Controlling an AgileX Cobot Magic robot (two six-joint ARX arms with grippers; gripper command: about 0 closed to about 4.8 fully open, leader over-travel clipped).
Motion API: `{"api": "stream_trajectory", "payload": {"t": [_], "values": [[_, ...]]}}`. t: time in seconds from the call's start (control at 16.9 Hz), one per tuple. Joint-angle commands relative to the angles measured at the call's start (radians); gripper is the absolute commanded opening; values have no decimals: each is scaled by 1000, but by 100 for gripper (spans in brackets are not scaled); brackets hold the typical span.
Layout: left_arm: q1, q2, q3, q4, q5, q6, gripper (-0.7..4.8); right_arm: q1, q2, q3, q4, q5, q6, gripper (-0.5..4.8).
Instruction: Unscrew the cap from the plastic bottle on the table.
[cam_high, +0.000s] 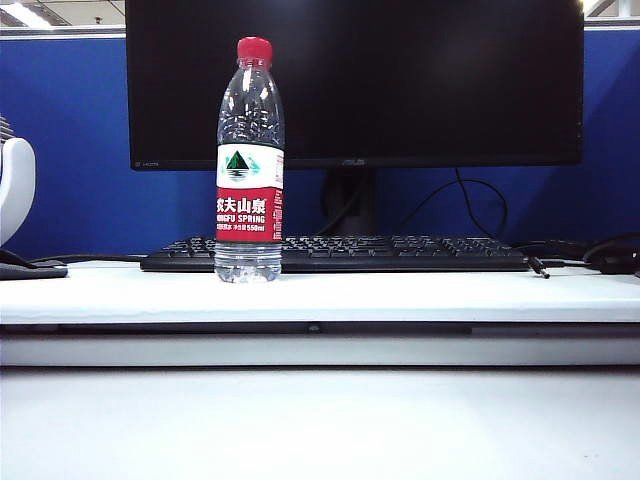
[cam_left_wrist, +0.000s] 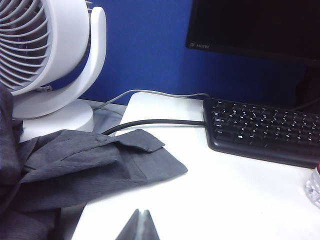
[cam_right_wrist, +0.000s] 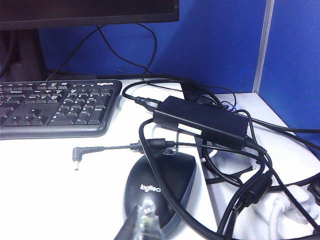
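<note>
White counter (cam_high: 400, 296) fills the foreground, and on its raised ledge stands the plastic bottle (cam_high: 249, 190), upright, with the red cap (cam_high: 254, 48) screwed on top. A black keyboard (cam_high: 340, 254) lies just behind the bottle, below a dark monitor (cam_high: 360, 80) and a blue partition (cam_high: 70, 140).

Neither hand shows in the exterior view. In the left wrist view, the left hand (cam_left_wrist: 140, 225) appears only as dark fingertips brought together to a point, holding nothing and touching nothing. Beyond it lies a grey shirt (cam_left_wrist: 75, 172), and farther off a white fan (cam_left_wrist: 45, 45); only a clear sliver of the bottle's base (cam_left_wrist: 315, 187) shows off to one side of this hand, well apart from it.

In the right wrist view, the right hand (cam_right_wrist: 142, 225) also has its fingertips together and empty, held well above the table, with a black Logitech mouse (cam_right_wrist: 160, 192) seen behind and below them. A black power adapter (cam_right_wrist: 200, 120) and tangled cables (cam_right_wrist: 240, 175) lie beyond.
</note>
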Motion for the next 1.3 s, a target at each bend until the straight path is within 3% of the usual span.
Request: {"api": "stream_trajectory", "payload": {"t": [0.06, 0.12, 0.18, 0.3, 0.36, 0.47, 0.53, 0.59, 0.71, 0.77, 0.95, 1.01, 1.13, 1.3], "values": [[2, -2, 0, 42, 49, -154, -4, 0, -1, -3, 101, -123, 251, -1], [2, -2, 0, 70, 71, -282, -4, 0, -1, -3, 162, -182, 337, -1], [2, -2, 1, 176, 179, -566, -4, 1, -1, -3, 360, -269, 439, -1], [-4, -2, 1, 329, 226, -820, -4, 1, -1, 14, 571, -251, 460, -1], [-22, -2, 1, 539, 197, -1017, -2, 1, 0, 88, 581, -175, 465, -1], [-48, -2, 14, 698, 108, -1115, -1, 1, 34, 187, 544, -124, 477, -1], [-72, -1, 93, 719, 102, -1099, -1, 1, 158, 314, 570, -102, 490, 0], [-74, 12, 174, 668, 173, -988, -1, 1, 250, 383, 614, -127, 490, 0], [-74, 93, 349, 494, 364, -687, -1, 2, 467, 537, 703, -325, 490, 0], [-74, 228, 494, 318, 542, -422, -1, 42, 637, 673, 702, -522, 486, 0], [-77, 500, 603, 251, 734, -176, -1, 257, 904, 845, 695, -644, 396, 0], [-80, 565, 605, 253, 737, -114, 0, 308, 968, 878, 695, -665, 390, 2], [-84, 694, 605, 248, 734, 15, 53, 426, 1075, 927, 695, -696, 372, 43], [-85, 946, 605, 273, 734, 241, 73, 522, 1171, 945, 696, -626, 355, 61]]}}
